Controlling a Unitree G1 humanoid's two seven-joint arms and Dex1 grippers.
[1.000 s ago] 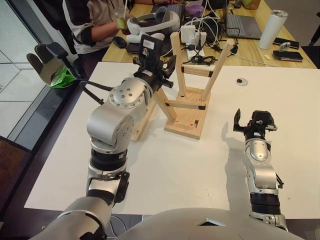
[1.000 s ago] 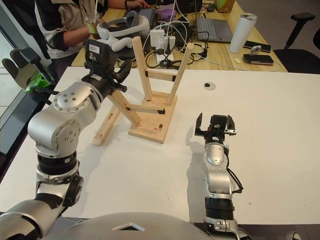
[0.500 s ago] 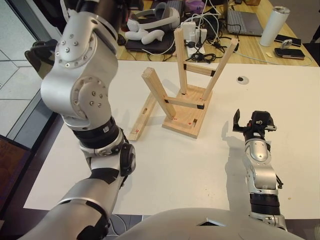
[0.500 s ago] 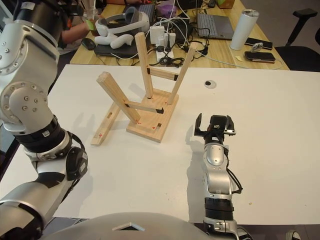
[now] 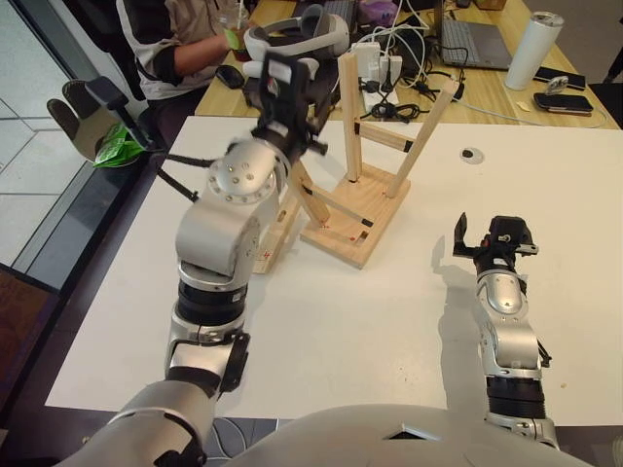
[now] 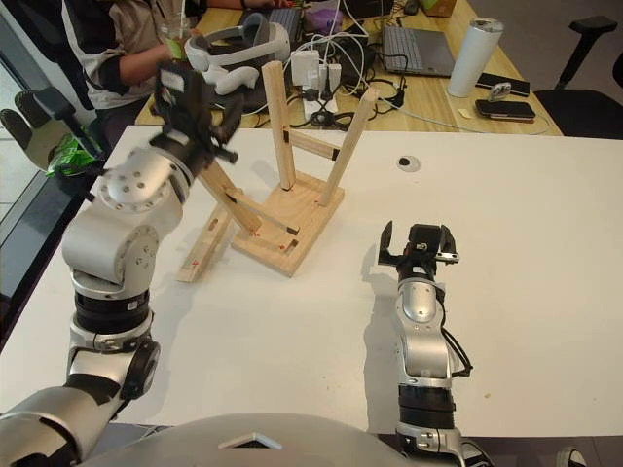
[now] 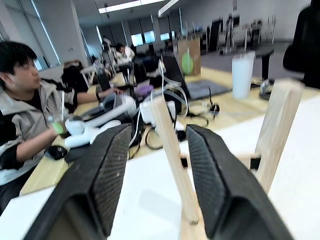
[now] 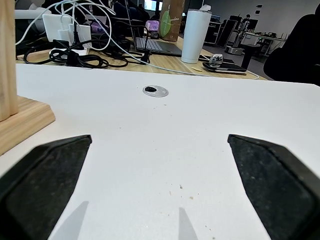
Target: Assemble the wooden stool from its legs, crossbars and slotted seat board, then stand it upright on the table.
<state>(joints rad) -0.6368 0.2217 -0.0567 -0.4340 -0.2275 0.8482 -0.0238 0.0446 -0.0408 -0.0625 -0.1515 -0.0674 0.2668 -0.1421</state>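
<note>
Three legs point up from the slotted seat board [image 5: 343, 226], the stool upside down on the white surface [image 5: 389, 321] in the head views. A loose leg [image 5: 275, 232] lies alongside, its long axis running toward the far edge. The left end effector [image 5: 288, 97] hovers by the slanting leg [image 5: 310, 195].

Left wrist view: its fingers [image 7: 107, 170] stand apart, gripping nothing.

Right wrist view: the right end effector [image 8: 160, 140] gapes wide, low over the surface near the board.
</note>
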